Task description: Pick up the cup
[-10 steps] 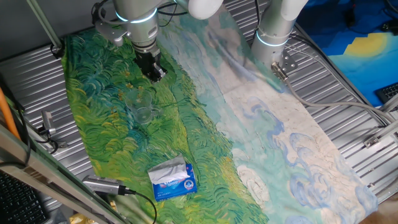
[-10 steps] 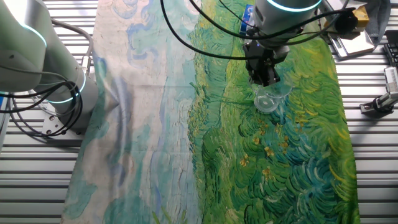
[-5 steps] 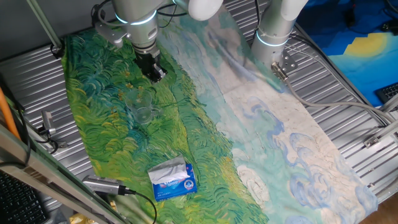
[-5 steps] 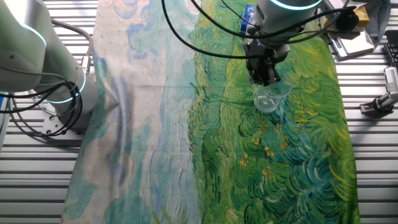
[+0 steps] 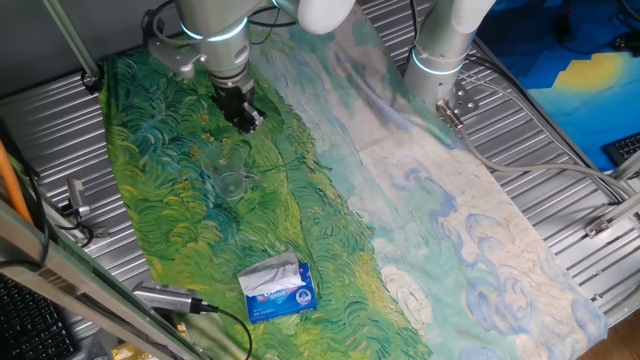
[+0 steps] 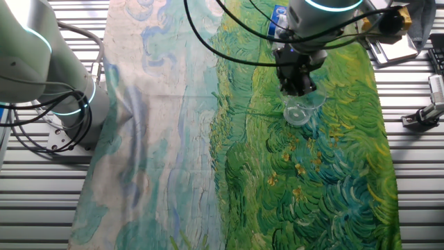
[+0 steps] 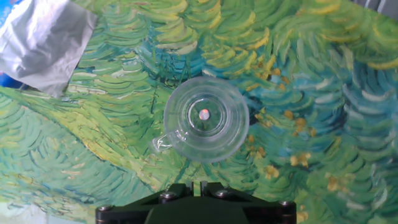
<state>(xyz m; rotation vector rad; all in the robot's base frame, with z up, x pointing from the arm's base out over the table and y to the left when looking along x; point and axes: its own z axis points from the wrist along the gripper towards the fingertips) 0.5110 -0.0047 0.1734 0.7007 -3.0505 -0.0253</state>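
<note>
The gripper has moved only very slightly sideways since the earlier pictures, and the cup has stayed where it was.

Nearest in one fixed view lies a blue-and-white tissue packet, flat on the cloth. The cloth is painted with green swirls on the left side and pale blue and white on the right. It lies over a metal table with long ridges.

A bit farther back, on the green part, stands the cup. It is clear and hard to see. It stands upright with its round rim on top. In the hand view the cup is seen from straight above. It looks empty, with only a small bright spot in the middle of its bottom. A small tab sticks out at its lower left edge.

Farther still, the gripper hangs over the cloth just beyond the cup and holds nothing. In the other fixed view the gripper is just above the cup. Its fingers are together.

At the far left in that view stands a second white robot arm.
</note>
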